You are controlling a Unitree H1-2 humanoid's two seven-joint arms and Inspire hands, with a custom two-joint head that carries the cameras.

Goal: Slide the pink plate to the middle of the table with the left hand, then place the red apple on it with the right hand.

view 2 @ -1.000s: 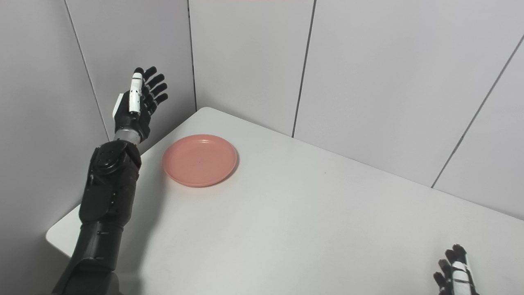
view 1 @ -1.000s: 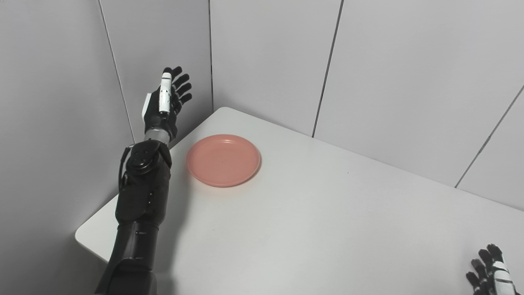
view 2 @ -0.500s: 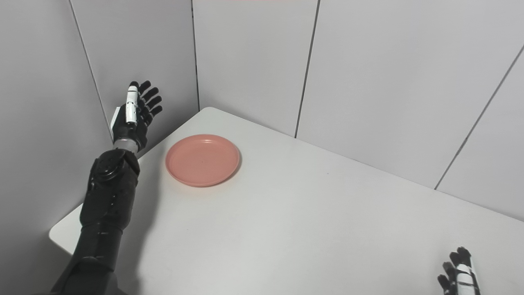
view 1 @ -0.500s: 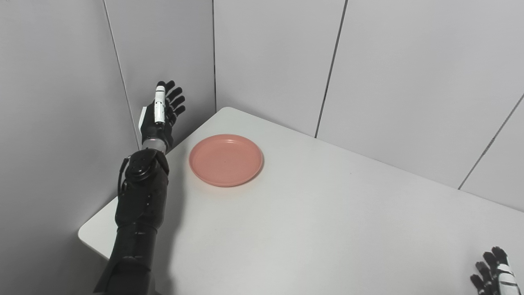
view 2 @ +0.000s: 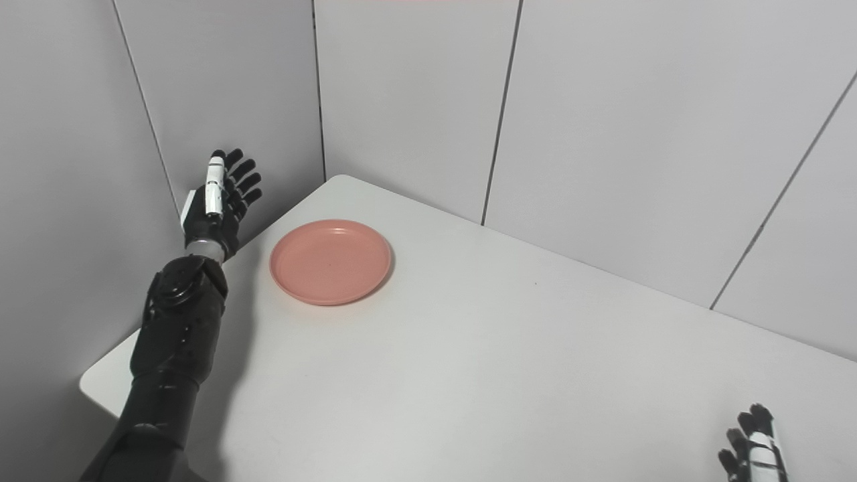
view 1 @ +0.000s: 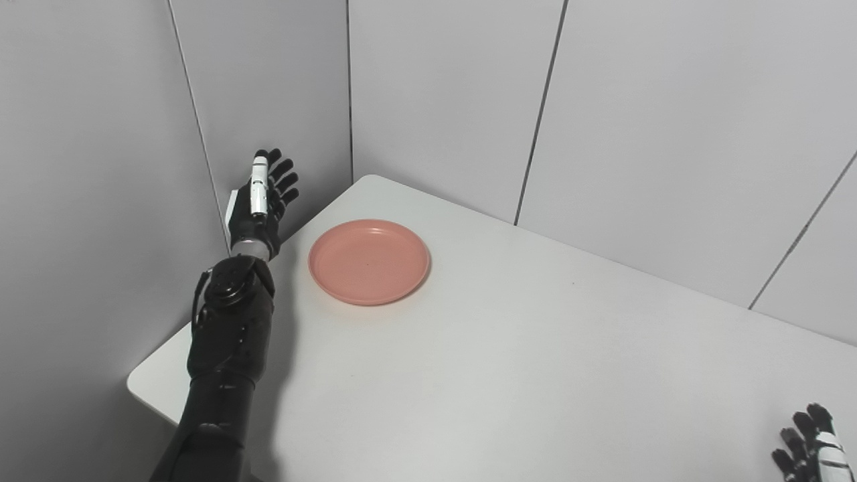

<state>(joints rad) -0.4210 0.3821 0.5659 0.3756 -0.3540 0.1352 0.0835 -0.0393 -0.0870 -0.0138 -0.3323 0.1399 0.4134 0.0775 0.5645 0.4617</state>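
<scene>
Left eye view. The pink plate (view 1: 369, 262) lies flat on the white table (view 1: 509, 375), close to the table's far left corner and well away from its middle. Nothing rests on the plate. The left hand (view 1: 260, 204) is raised just left of the plate, beyond the table's left edge and in front of the grey wall panels (view 1: 268, 94). Its fingers (view 1: 286, 181) are extended and spread apart, pointing up and away – the hand grasps nothing and does not touch the plate. The black forearm (view 1: 227, 335) runs from the bottom edge up to the hand, alongside the table's left edge. The right hand (view 1: 813, 448) shows only in part at the bottom right corner, well apart from the plate; the visible fingers stand upright and separated, with nothing seen between them.

Right eye view. The plate (view 2: 331, 262) holds the same position near the table's far left corner, bare of any load. The left hand (view 2: 218, 204) hovers left of the plate, clear of its rim, fingers fanned out and empty. The right hand (view 2: 755, 452) appears at the bottom right edge, far from the plate – its fingers are spread, and no object is visible in them. A red apple is visible in neither view.
</scene>
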